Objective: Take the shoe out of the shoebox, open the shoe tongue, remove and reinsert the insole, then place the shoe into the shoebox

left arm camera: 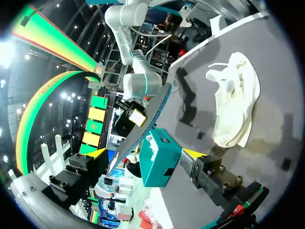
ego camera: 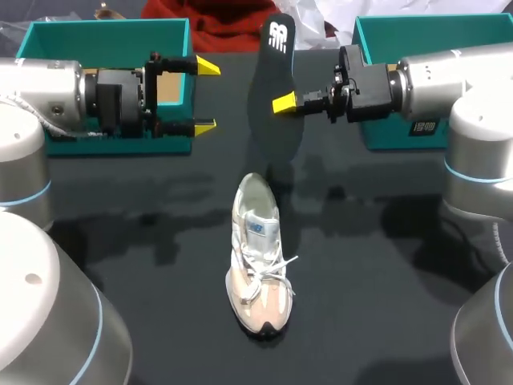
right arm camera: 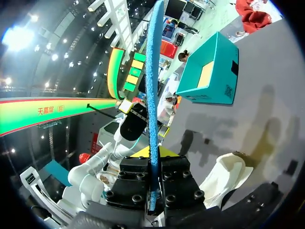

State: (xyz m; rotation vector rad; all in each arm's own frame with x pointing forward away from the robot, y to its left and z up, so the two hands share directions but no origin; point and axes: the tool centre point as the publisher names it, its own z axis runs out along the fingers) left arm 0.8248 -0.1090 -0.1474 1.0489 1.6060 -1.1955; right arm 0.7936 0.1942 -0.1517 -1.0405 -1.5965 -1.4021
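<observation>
Nearest the front edge, a white and beige shoe (ego camera: 258, 257) is seen standing on its sole on the black tabletop (ego camera: 144, 241). Its toe is pointed toward the near edge and its heel opening toward the far side. The white laces are spread loose over the front of the shoe, and the shoe is touched by neither hand.

Farther back, above the tabletop, two arms are brought in from the sides. The left hand (ego camera: 204, 96) is released, its two yellow-tipped fingers held wide apart with nothing gripped between them.

Opposite it, the right hand (ego camera: 282, 103) is clenched on a dark insole (ego camera: 276, 80). The insole is pinched at one long edge and held roughly flat in the air, beyond the shoe's heel and well apart from it. In the right wrist view the insole is seen edge-on as a thin blue strip rising from between the fingers.

At the far side of the tabletop, two open teal boxes are placed. The left teal box (ego camera: 112, 36) is set behind the left hand, and the right teal box (ego camera: 425, 32) behind the right arm.
</observation>
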